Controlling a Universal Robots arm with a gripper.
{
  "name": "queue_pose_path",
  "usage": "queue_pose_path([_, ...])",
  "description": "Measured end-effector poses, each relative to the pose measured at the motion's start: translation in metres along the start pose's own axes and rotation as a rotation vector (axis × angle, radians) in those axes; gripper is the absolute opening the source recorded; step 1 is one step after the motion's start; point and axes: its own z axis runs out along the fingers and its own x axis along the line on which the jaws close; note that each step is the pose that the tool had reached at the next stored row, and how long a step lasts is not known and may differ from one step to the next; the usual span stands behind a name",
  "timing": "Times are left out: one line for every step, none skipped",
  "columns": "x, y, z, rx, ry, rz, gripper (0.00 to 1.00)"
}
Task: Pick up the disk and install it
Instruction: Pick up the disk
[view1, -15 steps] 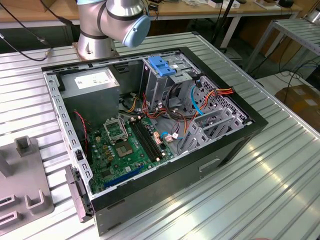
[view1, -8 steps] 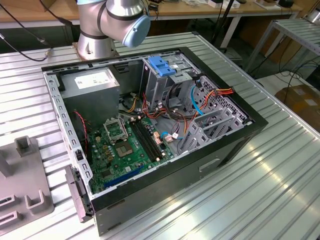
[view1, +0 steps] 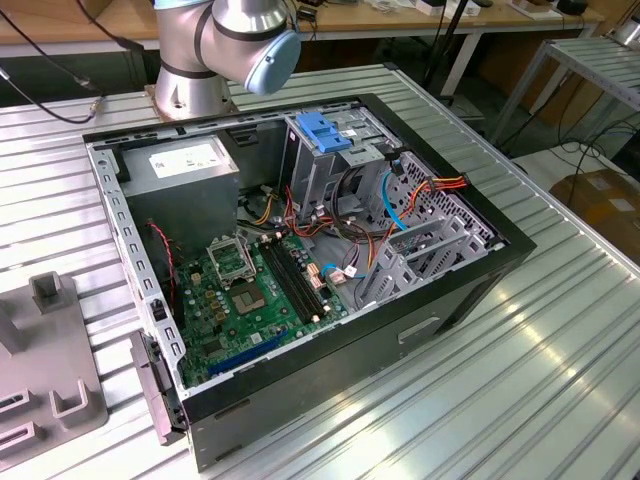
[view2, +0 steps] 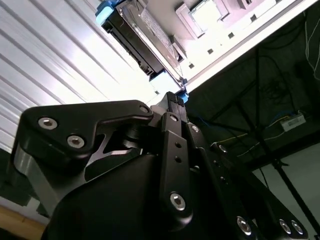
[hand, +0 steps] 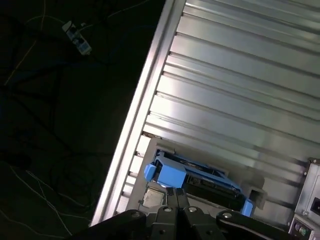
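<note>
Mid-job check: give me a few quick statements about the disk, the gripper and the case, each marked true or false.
1. The disk sits near the edge of the table. True.
2. The disk's carrier frame is red. False: it is blue.
3. The computer case lies open, with its motherboard exposed. True.
4. The gripper is down inside the computer case. False: it is right by the disk, at the table's edge.
5. The table is smooth wood. False: it is ribbed metal.
</note>
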Motion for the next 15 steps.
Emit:
queue_pose_path([0.0,0.0,0.0005,0.0011,0.0002,-0.022,0.1])
queue_pose_path([0.0,0.0001,0.0007,0.002,-0.0002,-0.033,0.1])
queue_pose_path([0.0,0.0002,0.001,0.0035,-0.0019,-0.047,0.1])
queue_pose_path([-0.0001,0.0003,0.0016,0.0065,-0.0085,-0.059,0.1])
queue_pose_path([-0.0001,0.0002,0.0019,0.0093,-0.0149,-0.063,0.1])
queue_pose_path([-0.0002,0.0003,0.0021,0.0123,-0.0221,-0.067,0.1])
queue_pose_path([-0.0001,0.0002,0.0029,0.0165,-0.0326,-0.07,0.1])
queue_pose_path([0.0,0.0003,0.0041,0.0191,-0.0385,-0.076,0.1])
queue_pose_path([0.0,0.0003,0.0046,0.02,-0.0401,-0.083,0.1])
queue_pose_path([0.0,0.0002,0.0051,0.0203,-0.0401,-0.093,0.1])
queue_pose_path([0.0,0.0003,0.0058,0.0208,-0.0397,-0.115,0.1])
queue_pose_path([0.0,0.0003,0.0064,0.0208,-0.0396,-0.133,0.1])
queue_pose_path([0.0,0.0003,0.0074,0.0209,-0.039,-0.168,0.1])
queue_pose_path([-0.0001,0.0003,0.0081,0.0211,-0.0385,-0.195,0.1])
queue_pose_path([-0.0001,0.0002,0.0086,0.0214,-0.038,-0.215,0.1])
